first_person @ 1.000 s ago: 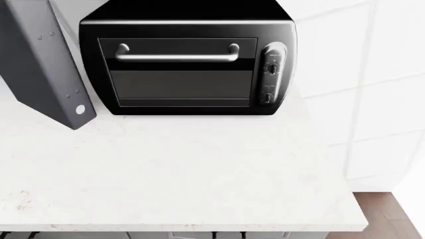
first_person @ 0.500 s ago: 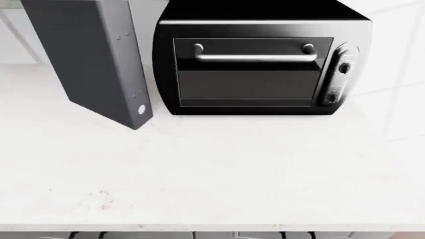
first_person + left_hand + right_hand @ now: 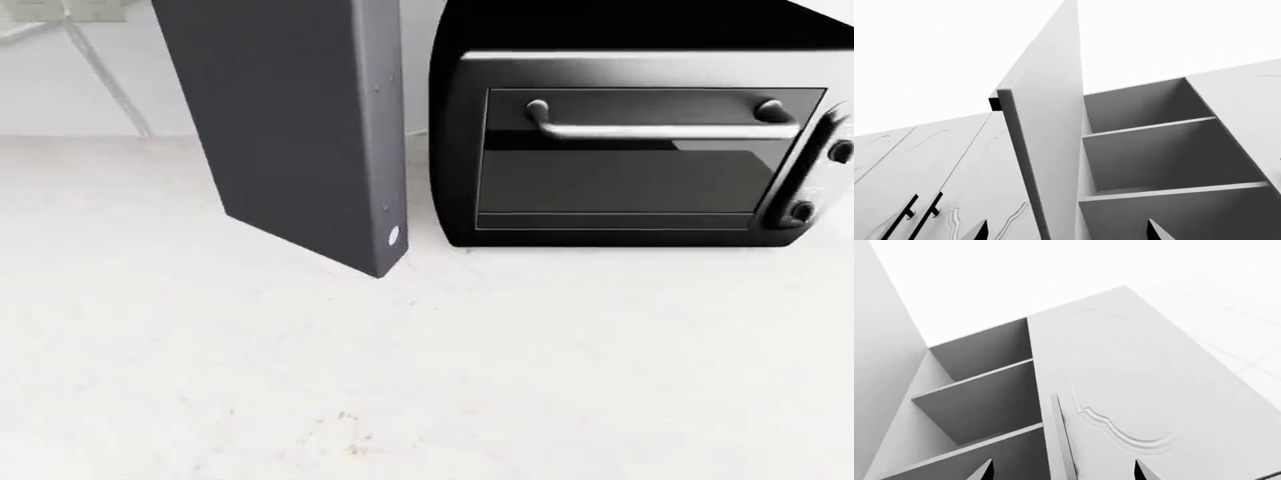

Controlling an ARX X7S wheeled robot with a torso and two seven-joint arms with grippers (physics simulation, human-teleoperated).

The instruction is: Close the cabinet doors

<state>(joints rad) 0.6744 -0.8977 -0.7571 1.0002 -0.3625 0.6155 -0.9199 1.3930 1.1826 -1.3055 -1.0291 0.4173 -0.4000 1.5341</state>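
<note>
My left gripper (image 3: 1064, 231): jaws spread apart, holding nothing; only the two dark fingertips show at the frame's edge, aimed up at the cabinet.
My right gripper (image 3: 1061, 471): jaws likewise parted and empty, tips pointing up under the same cabinet.
Cabinet door (image 3: 300, 130): swung out over the countertop (image 3: 427, 370), above and ahead of my left jaws; in the left wrist view its narrow edge faces them, so I judge I need its outer face to push it shut.
Shelves (image 3: 1167, 155): bare, exposed beyond the door, between my two sets of jaws.
Surfaces: door a flat, matte pale slab; closed neighbouring door (image 3: 1141, 390) carries a raised curved moulding.
Toaster oven (image 3: 641, 140): glossy black, silver bar handle.
</note>
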